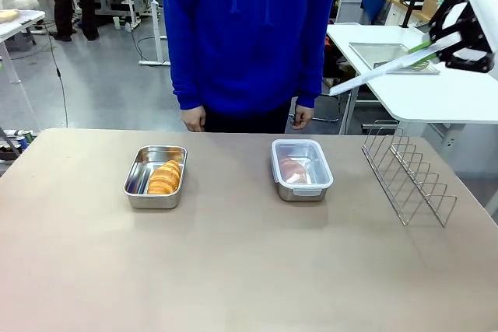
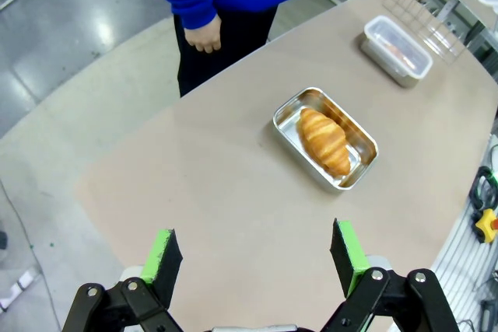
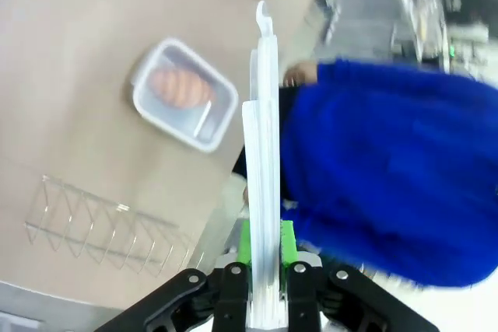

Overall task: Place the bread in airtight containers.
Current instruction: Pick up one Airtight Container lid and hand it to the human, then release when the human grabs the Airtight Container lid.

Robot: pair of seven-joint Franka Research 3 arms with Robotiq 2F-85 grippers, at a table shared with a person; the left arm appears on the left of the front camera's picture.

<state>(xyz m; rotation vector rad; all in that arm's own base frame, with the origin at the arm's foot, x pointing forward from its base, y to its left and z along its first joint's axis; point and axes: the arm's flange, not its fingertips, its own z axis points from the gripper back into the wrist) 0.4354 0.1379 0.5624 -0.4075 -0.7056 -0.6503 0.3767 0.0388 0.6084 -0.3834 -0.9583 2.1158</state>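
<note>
An open steel tin [image 1: 134, 185] on the left of the table holds a golden croissant [image 1: 165, 177]. A second tin [image 1: 311, 189], right of centre, has a clear lid snapped on and a croissant [image 1: 292, 169] inside. My right gripper [image 1: 433, 44] hangs high at the far right, shut on another clear lid [image 1: 381, 71] held edge-on. The right wrist view shows that lid [image 3: 263, 153] rising between the fingers [image 3: 244, 242], with the lidded tin [image 3: 148, 106] below. My left gripper [image 2: 257, 258] stands open and bare above the table, well short of the open tin [image 2: 289, 116] and its croissant [image 2: 323, 140].
A wire rack [image 1: 408, 176] stands at the table's right edge. A person in a blue top [image 1: 249, 29] stands at the far side, hands [image 1: 193, 120] hanging near the edge. The near half of the table is bare.
</note>
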